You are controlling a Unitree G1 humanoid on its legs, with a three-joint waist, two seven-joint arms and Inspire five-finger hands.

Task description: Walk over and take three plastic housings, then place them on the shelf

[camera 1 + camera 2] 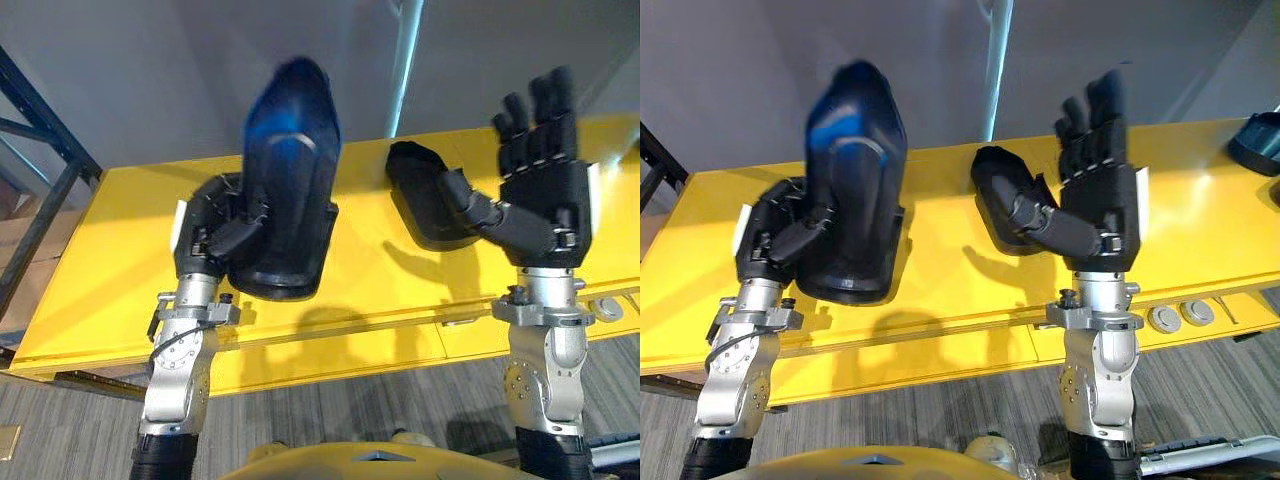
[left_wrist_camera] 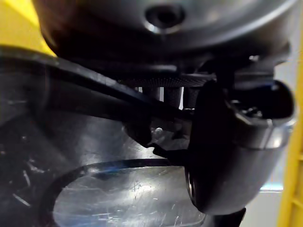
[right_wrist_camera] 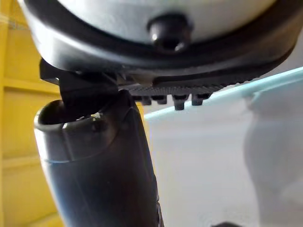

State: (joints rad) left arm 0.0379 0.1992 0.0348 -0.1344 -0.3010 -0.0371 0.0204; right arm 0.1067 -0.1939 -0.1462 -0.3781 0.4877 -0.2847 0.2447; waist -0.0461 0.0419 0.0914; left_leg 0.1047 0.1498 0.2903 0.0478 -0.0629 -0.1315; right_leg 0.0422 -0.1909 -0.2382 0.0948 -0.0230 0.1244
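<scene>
My left hand (image 1: 215,235) is shut on a dark plastic housing (image 1: 288,190), holding it upright above the yellow table (image 1: 120,270); its glossy inner surface (image 2: 118,198) lies against the thumb in the left wrist view. A second dark housing (image 1: 425,195) lies flat on the table further back. Just to its right, my right hand (image 1: 540,190) is raised with straight fingers, palm turned towards that housing, thumb (image 3: 99,170) stretched out, holding nothing.
A dark metal rack frame (image 1: 45,180) stands at the left. Another dark housing (image 1: 1258,140) sits at the table's far right edge. Two round grey caps (image 1: 1180,316) lie on the table's front ledge. A grey wall with a pale pipe (image 1: 405,65) is behind.
</scene>
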